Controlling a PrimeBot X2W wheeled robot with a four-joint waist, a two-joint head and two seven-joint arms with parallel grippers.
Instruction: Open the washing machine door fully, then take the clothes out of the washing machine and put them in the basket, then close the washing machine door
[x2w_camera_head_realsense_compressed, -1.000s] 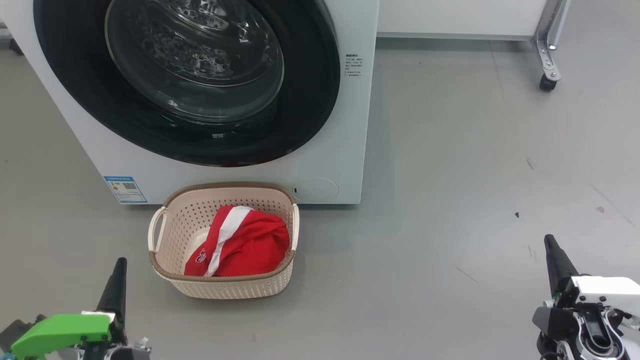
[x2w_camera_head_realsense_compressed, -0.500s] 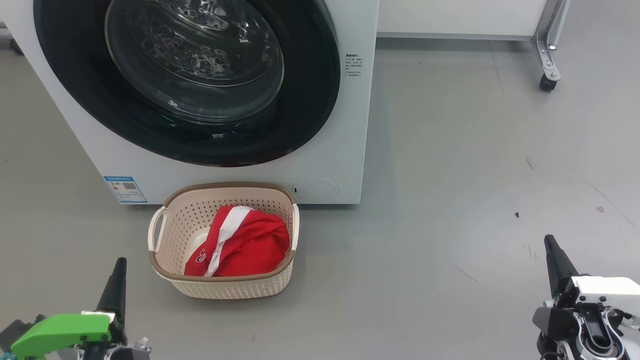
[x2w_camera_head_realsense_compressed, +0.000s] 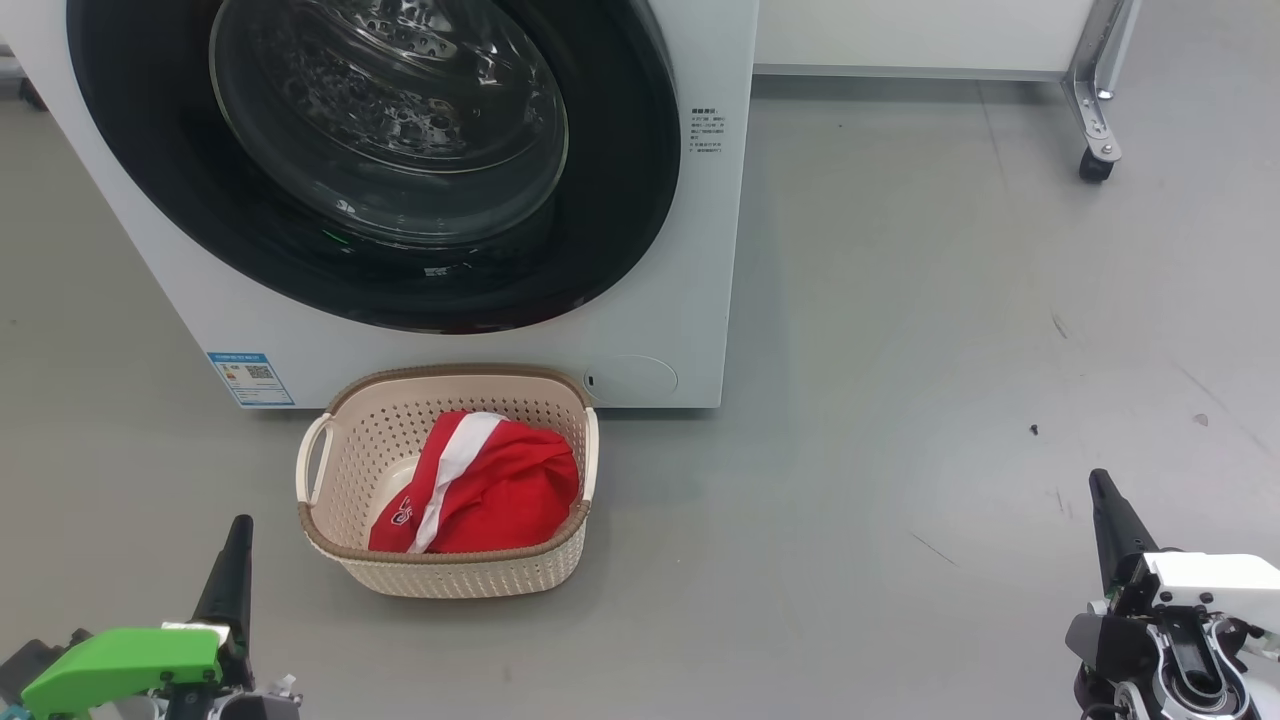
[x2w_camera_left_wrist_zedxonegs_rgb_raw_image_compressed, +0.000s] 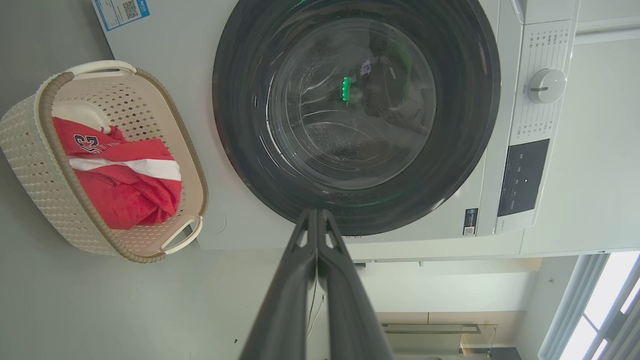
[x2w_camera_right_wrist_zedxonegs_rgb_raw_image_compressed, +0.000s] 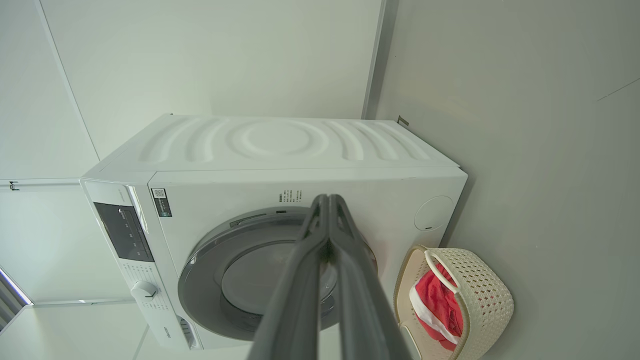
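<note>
The jaws of the left gripper (x2w_camera_head_realsense_compressed: 240, 530) and the right gripper (x2w_camera_head_realsense_compressed: 1102, 490) are being held fully together, with nothing gripped, high over the smooth grey floor (x2w_camera_head_realsense_compressed: 900, 350). The bright red, white-striped soft jerseys (x2w_camera_head_realsense_compressed: 500, 490) are lying bunched inside the small cream perforated plastic basket (x2w_camera_head_realsense_compressed: 440, 374). The basket is standing just before the big white front-loading washing machine (x2w_camera_head_realsense_compressed: 690, 320), whose round glossy black-rimmed glass door (x2w_camera_head_realsense_compressed: 625, 200) is sitting shut.
</note>
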